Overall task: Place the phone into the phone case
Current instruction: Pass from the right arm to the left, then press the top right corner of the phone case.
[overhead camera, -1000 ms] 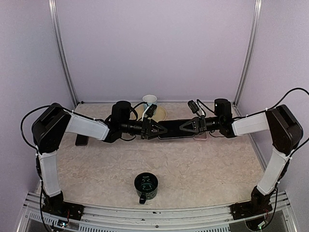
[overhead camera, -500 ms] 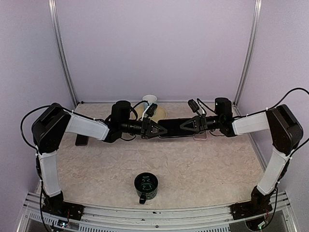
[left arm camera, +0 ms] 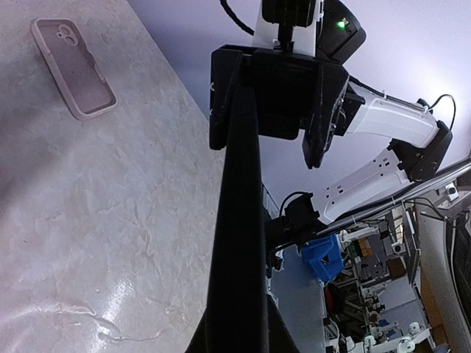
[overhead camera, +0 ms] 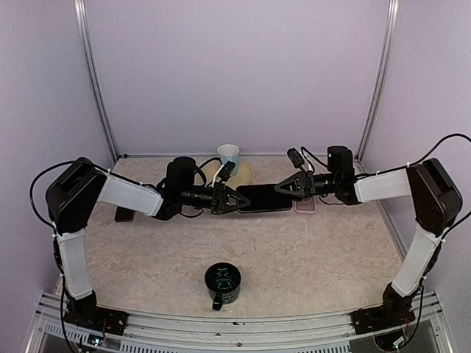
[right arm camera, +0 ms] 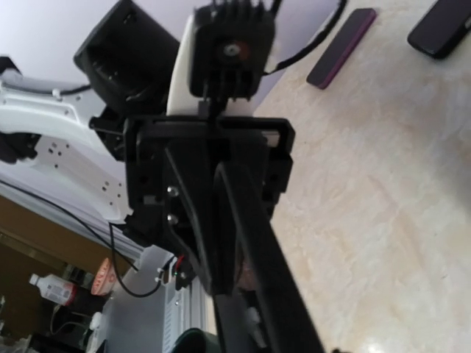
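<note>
A black phone (overhead camera: 263, 198) hangs above the table at the back, held by my left gripper. My left gripper (overhead camera: 237, 200) is shut on its left end and my right gripper (overhead camera: 283, 190) is opening at its right end. In the left wrist view the phone (left arm camera: 239, 220) runs edge-on from my left gripper (left arm camera: 239, 323) up to the right gripper (left arm camera: 276, 95). In the right wrist view the phone (right arm camera: 257, 250) runs edge-on from my right gripper (right arm camera: 257, 309) to the left gripper (right arm camera: 213, 169). The pink phone case (overhead camera: 305, 205) lies open side up on the table below the right gripper; it also shows in the left wrist view (left arm camera: 73, 68).
A white and blue cup (overhead camera: 228, 154) stands by a cream plate (overhead camera: 245, 173) at the back wall. A black mug (overhead camera: 222, 282) stands near the front edge. A dark flat device (overhead camera: 124, 213) lies at the left, and shows purple-edged in the right wrist view (right arm camera: 342, 48).
The left gripper has drawn a little left and down with the phone, and the phone's face now shows more toward the top camera. The cup behind is more exposed.
</note>
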Robot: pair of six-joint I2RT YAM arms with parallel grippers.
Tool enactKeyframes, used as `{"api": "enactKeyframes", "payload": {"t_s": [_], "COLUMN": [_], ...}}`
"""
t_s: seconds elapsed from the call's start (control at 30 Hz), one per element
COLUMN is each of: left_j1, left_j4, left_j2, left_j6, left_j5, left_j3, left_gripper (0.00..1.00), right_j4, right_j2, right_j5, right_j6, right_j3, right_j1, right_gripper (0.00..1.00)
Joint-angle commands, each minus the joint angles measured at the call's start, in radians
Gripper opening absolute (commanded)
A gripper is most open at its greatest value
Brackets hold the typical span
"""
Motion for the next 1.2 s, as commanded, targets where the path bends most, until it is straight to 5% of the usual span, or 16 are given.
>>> {"api": "enactKeyframes", "payload": {"t_s": [0.0,0.47,0.97,1.17], "left_j1": [0.046,0.059,0.059,0.078], "left_j4": [0.122,0.205,0.132,0.167], "left_j2": [-0.105,-0.127,-0.143,-0.138], "left_j6": [-0.023,-0.053,0.007,-0.027], "left_j5": [-0.029,-0.026,-0.050,-0.059], "left_j3": [-0.034,-0.069,-0.080,-0.107], "left_gripper": [0.00,0.00,0.00,0.00], "right_j4": [-0.016,0.115,0.220,0.275], "right_j2": [-0.037,-0.016,0.024,0.013], "right_j5": [0.006,-0.019,-0.042,-0.080], "right_j6": [-0.015,0.083,0.192,0.185], "right_j3": [-0.003,-0.045,-0.027,-0.043], "right_j1": [-0.009,-0.010,-0.010,-0.012], "right_gripper": [0.54,0.49,0.09,0.05]}}
